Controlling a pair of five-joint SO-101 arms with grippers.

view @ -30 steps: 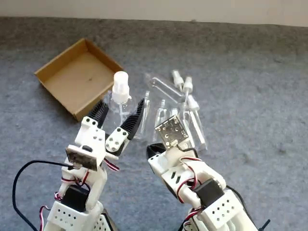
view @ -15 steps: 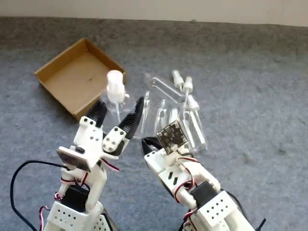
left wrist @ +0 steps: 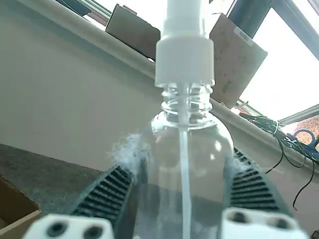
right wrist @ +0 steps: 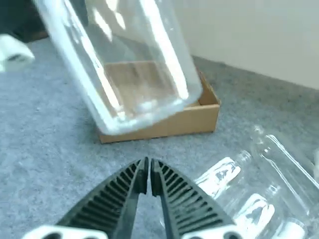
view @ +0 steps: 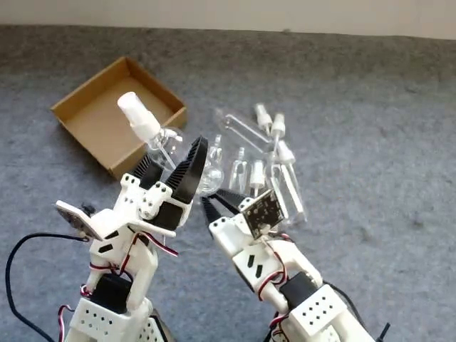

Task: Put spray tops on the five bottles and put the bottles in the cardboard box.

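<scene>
My left gripper is shut on a clear bottle with a white spray top. The bottle is off the carpet and leans toward the open cardboard box, its top over the box's near corner. In the left wrist view the bottle sits between the ribbed fingers, the spray top above them. My right gripper is shut with nothing in it, just right of the held bottle. The right wrist view has this gripper low over the carpet, the held bottle above it and the box behind.
Several clear bottles and loose white spray tops lie in a cluster on the grey carpet, right of the box and ahead of the right arm. Lying bottles are close beside the right gripper. Open carpet lies far right and behind.
The left gripper has tipped the bottle left, its spray top now over the box corner. The right arm has shifted a little to the left and turned.
</scene>
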